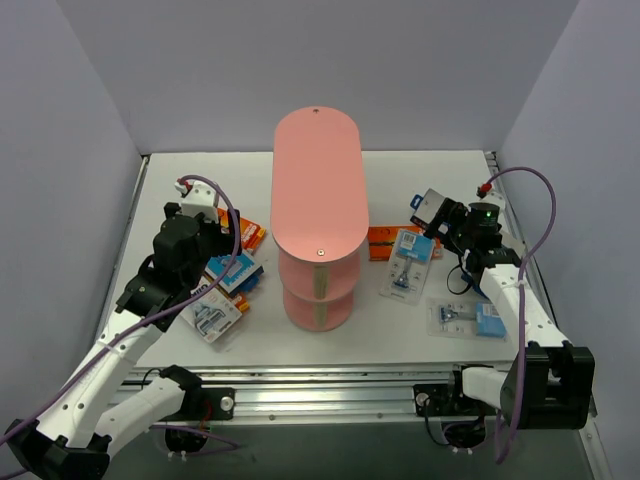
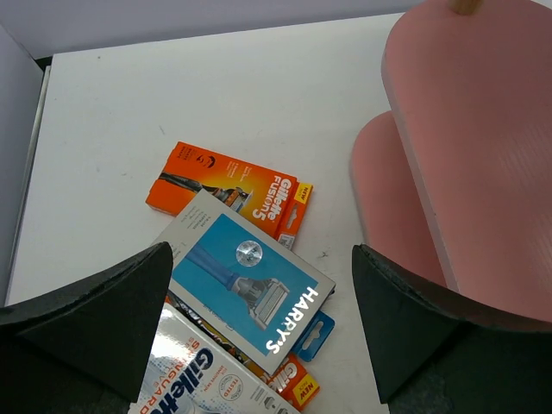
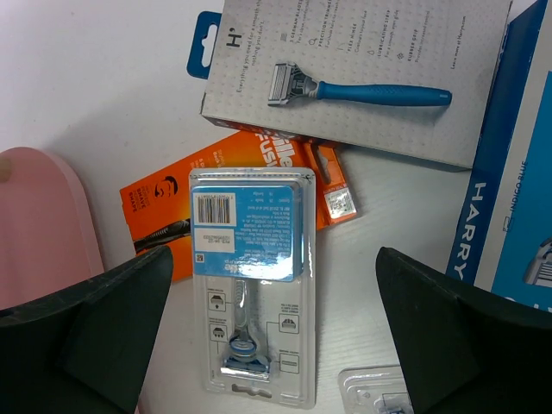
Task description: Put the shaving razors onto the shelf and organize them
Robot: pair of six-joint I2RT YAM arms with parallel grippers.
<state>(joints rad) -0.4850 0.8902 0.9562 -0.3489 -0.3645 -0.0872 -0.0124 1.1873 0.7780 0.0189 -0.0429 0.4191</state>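
Left gripper [image 2: 263, 259] and right gripper [image 3: 276, 254]: I read both spread wide, gripping nothing. Shaving razors [image 1: 225, 285] lie in one pile left of the shelf [image 1: 318, 180], with loose packs [image 1: 410, 258] right of it.

In the overhead view the shelf [image 1: 318, 200] stands mid-table [image 1: 400, 335]. Left of it four packs cluster: a Fusion5 card [image 1: 250, 236] highest in frame, the left Harry's box [image 1: 236, 272] below it, a second orange pack partly under that box, a Gillette pack [image 1: 213, 318] lowest. In the left wrist view that box overlaps the Fusion5 card's lower edge. Right of the shelf, a blister pack [image 1: 408, 262] lies across a second card [image 1: 380, 240]. In the right wrist view the right Harry's box [image 3: 362, 78] covers that card's upper edge. A second blister pack [image 1: 465, 317] lies apart, lower right.
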